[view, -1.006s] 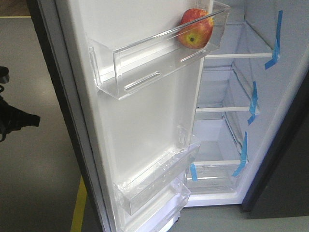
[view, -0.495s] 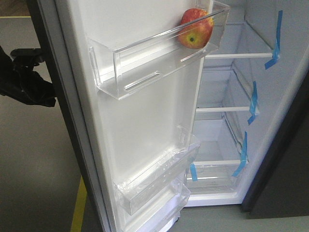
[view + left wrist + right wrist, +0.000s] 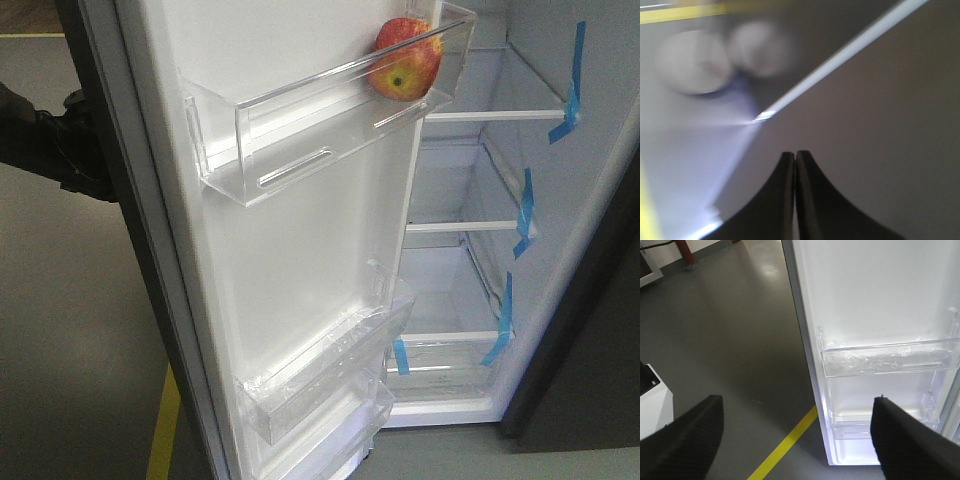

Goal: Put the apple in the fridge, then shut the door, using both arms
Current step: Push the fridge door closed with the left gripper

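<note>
The apple (image 3: 405, 58), red with a yellow patch, lies at the right end of the top clear bin (image 3: 300, 120) on the white-lined back of the open door (image 3: 290, 260). The fridge (image 3: 470, 290) stands open to the right, showing glass shelves with blue tape. My left arm (image 3: 60, 145) is on the far side of the door, partly hidden by the door's edge. In the blurred left wrist view my left gripper (image 3: 794, 155) is shut and empty, facing the door's dark outer face (image 3: 880, 125). My right gripper (image 3: 799, 400) is open and empty above the floor, beside the door's lower bins (image 3: 890, 357).
The grey floor (image 3: 740, 340) carries a yellow line (image 3: 785, 445) running under the door's bottom corner. A white box corner (image 3: 652, 400) sits at the left in the right wrist view. The fridge's dark right wall (image 3: 590, 330) borders the opening.
My left arm has moved right, from out in the open to behind the door's outer edge. The apple and the door have not moved.
</note>
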Tool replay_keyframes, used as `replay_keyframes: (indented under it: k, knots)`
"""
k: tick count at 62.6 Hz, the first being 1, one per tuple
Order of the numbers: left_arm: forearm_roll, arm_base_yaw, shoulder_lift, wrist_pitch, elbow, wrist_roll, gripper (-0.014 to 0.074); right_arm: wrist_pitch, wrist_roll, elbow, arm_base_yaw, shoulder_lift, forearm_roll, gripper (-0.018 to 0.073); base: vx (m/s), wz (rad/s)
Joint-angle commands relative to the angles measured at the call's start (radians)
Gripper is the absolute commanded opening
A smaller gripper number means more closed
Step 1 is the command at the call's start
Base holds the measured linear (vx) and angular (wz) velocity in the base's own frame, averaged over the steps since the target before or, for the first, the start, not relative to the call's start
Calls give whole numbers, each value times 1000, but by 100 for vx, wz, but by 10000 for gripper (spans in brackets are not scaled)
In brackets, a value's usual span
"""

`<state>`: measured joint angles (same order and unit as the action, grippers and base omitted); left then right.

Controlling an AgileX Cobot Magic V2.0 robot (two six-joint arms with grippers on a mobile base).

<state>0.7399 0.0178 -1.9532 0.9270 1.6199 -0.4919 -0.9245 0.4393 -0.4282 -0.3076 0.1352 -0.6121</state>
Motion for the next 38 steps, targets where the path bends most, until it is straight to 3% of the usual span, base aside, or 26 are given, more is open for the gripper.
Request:
replay_keyframes:
  k: [1, 17, 38]
  knots:
    - [113, 5, 59, 19, 28, -41, -6, 50, 4, -25, 0, 12, -28, 576, 0, 0]
    - [231, 37, 160, -13, -100, -151, -6, 50, 4, -25, 0, 12, -28, 576, 0, 0]
    - [345, 133, 261, -33, -250, -269, -6, 50, 4, -25, 0, 12, -28, 576, 0, 0]
